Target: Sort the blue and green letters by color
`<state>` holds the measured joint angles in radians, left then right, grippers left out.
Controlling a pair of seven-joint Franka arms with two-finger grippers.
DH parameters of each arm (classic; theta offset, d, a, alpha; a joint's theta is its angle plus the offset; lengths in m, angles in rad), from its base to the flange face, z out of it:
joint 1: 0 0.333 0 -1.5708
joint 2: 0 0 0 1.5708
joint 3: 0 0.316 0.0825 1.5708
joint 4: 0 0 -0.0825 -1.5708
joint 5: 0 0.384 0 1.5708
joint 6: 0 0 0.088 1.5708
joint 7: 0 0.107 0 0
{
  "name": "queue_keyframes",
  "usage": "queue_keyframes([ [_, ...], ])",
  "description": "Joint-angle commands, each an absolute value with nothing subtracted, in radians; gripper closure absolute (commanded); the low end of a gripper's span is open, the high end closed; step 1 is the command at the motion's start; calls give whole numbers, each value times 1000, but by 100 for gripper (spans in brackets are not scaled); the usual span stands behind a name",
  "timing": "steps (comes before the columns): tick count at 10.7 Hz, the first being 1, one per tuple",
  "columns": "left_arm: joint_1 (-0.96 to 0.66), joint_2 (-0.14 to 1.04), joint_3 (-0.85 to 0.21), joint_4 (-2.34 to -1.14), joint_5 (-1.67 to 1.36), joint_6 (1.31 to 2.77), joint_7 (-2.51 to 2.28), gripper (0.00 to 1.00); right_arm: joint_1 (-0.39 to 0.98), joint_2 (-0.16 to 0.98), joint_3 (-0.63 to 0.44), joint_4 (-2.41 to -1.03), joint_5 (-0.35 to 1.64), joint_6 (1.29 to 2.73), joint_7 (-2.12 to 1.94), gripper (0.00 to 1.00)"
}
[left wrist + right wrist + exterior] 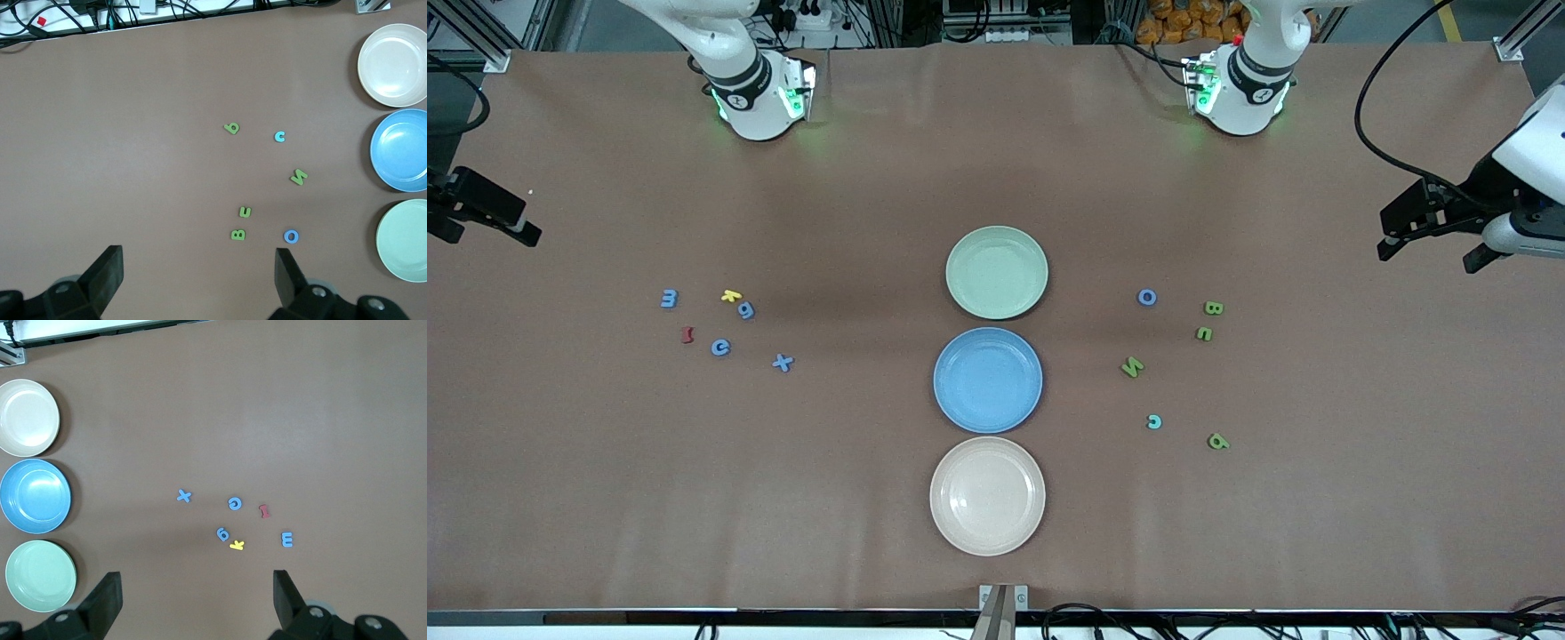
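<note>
Blue letters lie toward the right arm's end: a 3 (669, 299), a 9 (745, 309), a G (720, 347) and an X (783, 362). Toward the left arm's end lie a blue O (1147, 297), a light blue C (1154, 421) and green letters: a B (1213, 308), one beside it (1204, 333), an N (1132, 366) and a 6 (1217, 441). My left gripper (1427, 253) (199, 280) is open and empty, high by its table end. My right gripper (489, 233) (197, 603) is open and empty at the other end.
Three empty plates stand in a row mid-table: a green plate (996, 271), a blue plate (987, 380) nearer the camera, and a beige plate (987, 495) nearest. A yellow piece (731, 295) and a dark red piece (687, 334) lie among the blue letters.
</note>
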<state>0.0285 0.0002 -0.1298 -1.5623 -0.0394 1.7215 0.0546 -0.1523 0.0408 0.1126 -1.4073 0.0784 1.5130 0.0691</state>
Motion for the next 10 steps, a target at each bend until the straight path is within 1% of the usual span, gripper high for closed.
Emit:
queue_keyframes([
  [1,34,-5,-130,-1554,-51,1704,51,0,-153,17,112,-1414,89,1514,83,0],
  [6,40,-2,-129,-1554,-57,1704,46,0,-150,15,110,-1419,91,1513,72,0],
  [7,58,0,-130,-1554,-61,1704,43,0,-106,8,85,-1422,77,1509,69,0],
  [8,64,5,-130,-1560,-64,1704,38,0,-56,8,36,-1424,52,1509,68,0],
  [9,78,26,-130,-1566,-66,1704,35,0,-60,8,37,-1430,49,1503,66,0],
  [10,83,75,-130,-1566,-66,1704,29,0,-63,6,38,-1440,49,1503,43,0],
])
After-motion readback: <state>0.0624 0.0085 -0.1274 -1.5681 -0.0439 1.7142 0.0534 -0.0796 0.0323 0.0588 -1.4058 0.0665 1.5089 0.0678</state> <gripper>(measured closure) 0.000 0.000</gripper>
